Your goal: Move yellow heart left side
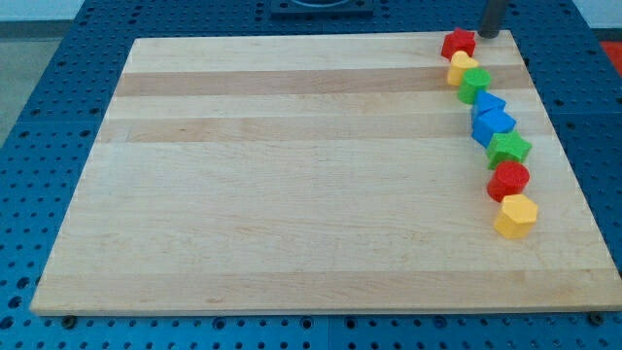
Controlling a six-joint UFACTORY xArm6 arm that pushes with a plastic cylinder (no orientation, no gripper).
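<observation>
The yellow heart point(461, 68) lies near the board's top right corner, second in a curved line of touching blocks. A red star point(459, 44) is above it and a green round block point(474, 85) is just below and right of it. My tip point(490, 35) stands at the board's top edge, just right of the red star and up and right of the yellow heart, apart from it. The line runs on down through a blue triangle point(489, 105), a blue cube point(495, 126), a green star point(509, 149), a red round block point(508, 181) and a yellow hexagon point(515, 216).
The wooden board point(292, 175) lies on a blue perforated table point(58, 117). All blocks stand along the board's right side, close to its right edge.
</observation>
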